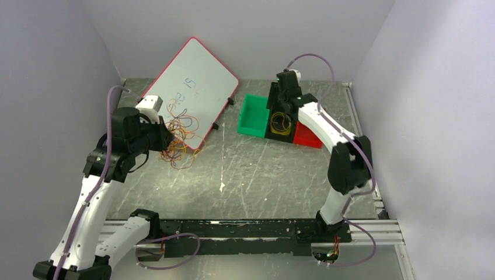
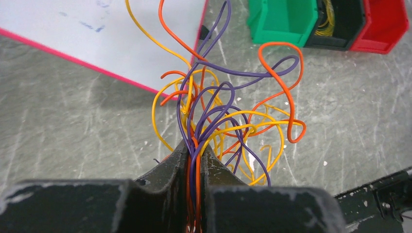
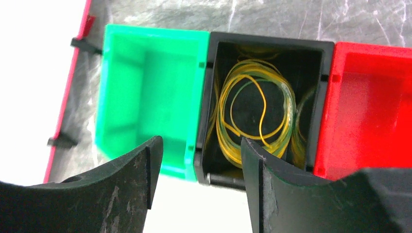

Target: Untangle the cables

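Note:
A tangled bunch of thin orange, yellow and purple cables hangs over the table next to the whiteboard, and shows in the top view as the bunch of cables. My left gripper is shut on several strands at the near end of the bunch; from above the left gripper sits at the bunch's left side. My right gripper stands open above the black bin, nothing between its fingers. Coiled yellow cables lie inside that bin. In the top view the right gripper hovers over the bins.
A pink-framed whiteboard lies tilted at the back left. A green bin, the black bin and a red bin stand in a row at the back right. A metal rail runs along the near edge.

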Motion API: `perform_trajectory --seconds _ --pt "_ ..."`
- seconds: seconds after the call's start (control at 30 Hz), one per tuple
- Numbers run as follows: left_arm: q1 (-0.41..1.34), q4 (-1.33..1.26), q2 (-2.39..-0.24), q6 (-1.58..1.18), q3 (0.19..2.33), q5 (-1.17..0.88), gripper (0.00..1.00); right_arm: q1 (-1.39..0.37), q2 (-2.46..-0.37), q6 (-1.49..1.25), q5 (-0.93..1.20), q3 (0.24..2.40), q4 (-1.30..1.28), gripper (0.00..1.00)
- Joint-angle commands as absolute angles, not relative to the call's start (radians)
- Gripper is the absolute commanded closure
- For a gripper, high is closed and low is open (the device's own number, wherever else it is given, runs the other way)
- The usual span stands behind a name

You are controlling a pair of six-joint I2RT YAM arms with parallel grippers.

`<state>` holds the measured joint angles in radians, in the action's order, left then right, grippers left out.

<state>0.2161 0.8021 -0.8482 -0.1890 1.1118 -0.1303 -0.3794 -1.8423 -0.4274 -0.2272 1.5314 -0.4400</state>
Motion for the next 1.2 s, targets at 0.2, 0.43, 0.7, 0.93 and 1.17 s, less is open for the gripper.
perform_trajectory --seconds 0.2,0.43,0.7,0.93,1.17 --pt "0.537 0.584 -1.009 -0.303 1.049 0.001 0.92 -0.391 -1.33 -0.36 -0.071 1.085 -0.295 0.36" --pt "0.654 0.448 -1.186 -0.273 1.021 0.058 0.85 -0.396 -1.116 -0.345 0.016 0.851 -0.293 0.34" --pt "0.661 0.367 -1.285 -0.253 0.985 0.032 0.57 -0.397 -0.944 -0.438 0.165 0.643 -0.176 0.32" --pt "0.659 0.429 -1.155 -0.32 0.904 0.132 0.45 -0.498 -0.951 -0.507 0.141 0.572 -0.103 0.32" --pt "0.66 0.437 -0.97 -0.414 0.772 0.105 0.45 -0.699 -1.114 -0.516 0.056 0.613 -0.016 0.32"
